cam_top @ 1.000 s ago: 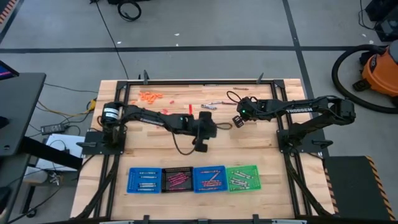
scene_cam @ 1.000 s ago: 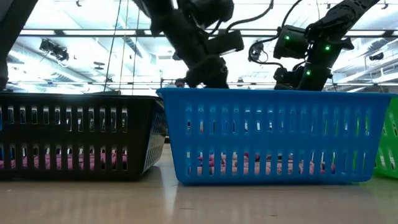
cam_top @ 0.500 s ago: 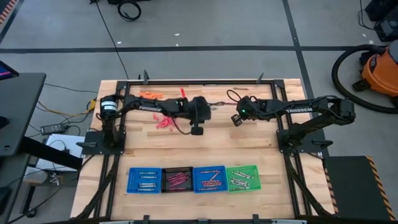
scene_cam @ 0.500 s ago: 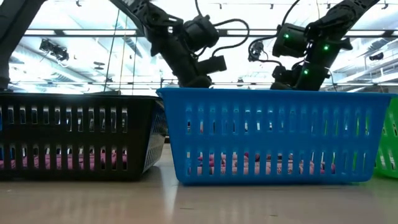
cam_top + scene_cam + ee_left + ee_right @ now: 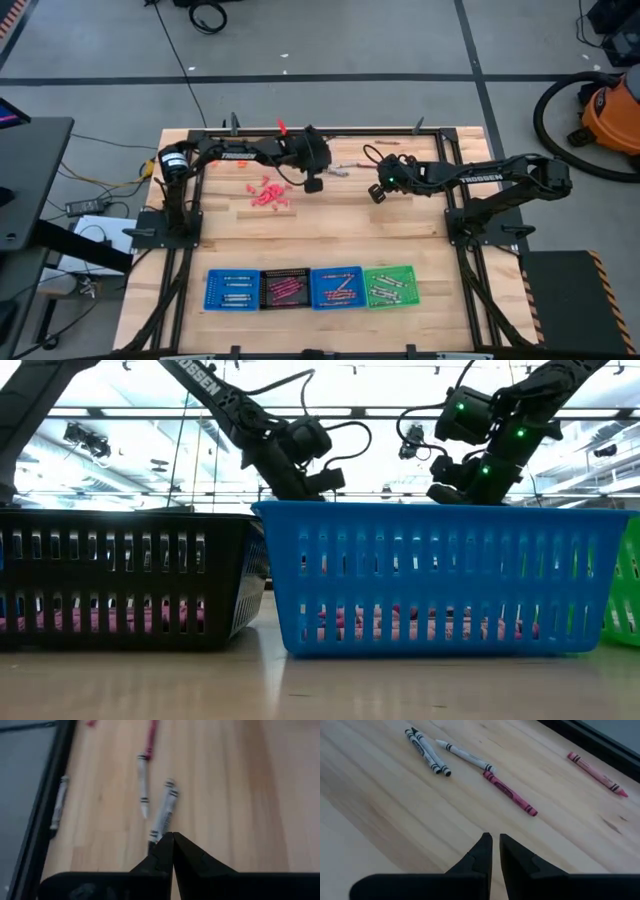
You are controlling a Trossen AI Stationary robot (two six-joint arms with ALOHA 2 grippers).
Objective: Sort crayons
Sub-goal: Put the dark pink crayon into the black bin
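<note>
Two grey crayons (image 5: pixel 163 815) lie side by side on the wood near the table's far edge, with a third grey crayon (image 5: pixel 143 785) and a maroon one (image 5: pixel 149 740) beyond them. They also show in the right wrist view (image 5: pixel 427 751). My left gripper (image 5: pixel 172 839) is shut, and its tips stand over the near end of the grey pair; it also shows in the high view (image 5: pixel 325 168). My right gripper (image 5: pixel 495 840) is shut and empty, above bare wood short of a maroon crayon (image 5: pixel 510 793); it also shows in the high view (image 5: pixel 376 192). A pile of red crayons (image 5: pixel 266 193) lies to the left. My left gripper's shut fingertips (image 5: pixel 165 845) come slanting down over the end of the grey crayon pair (image 5: pixel 154 835), which lies flat on the table. I cannot tell whether they touch it.
Four trays with sorted crayons stand in a row near the front edge: blue (image 5: pixel 232 288), black (image 5: pixel 285 288), blue (image 5: pixel 336 286), green (image 5: pixel 390 285). One grey crayon (image 5: pixel 57 802) lies just beside the dark frame bar at the far edge. A pink crayon (image 5: pixel 597 767) lies near that bar.
My left gripper has swung from the middle of the table toward the far edge and a little to the left, ending at the grey crayons. The red crayon pile that the arm covered now shows.
</note>
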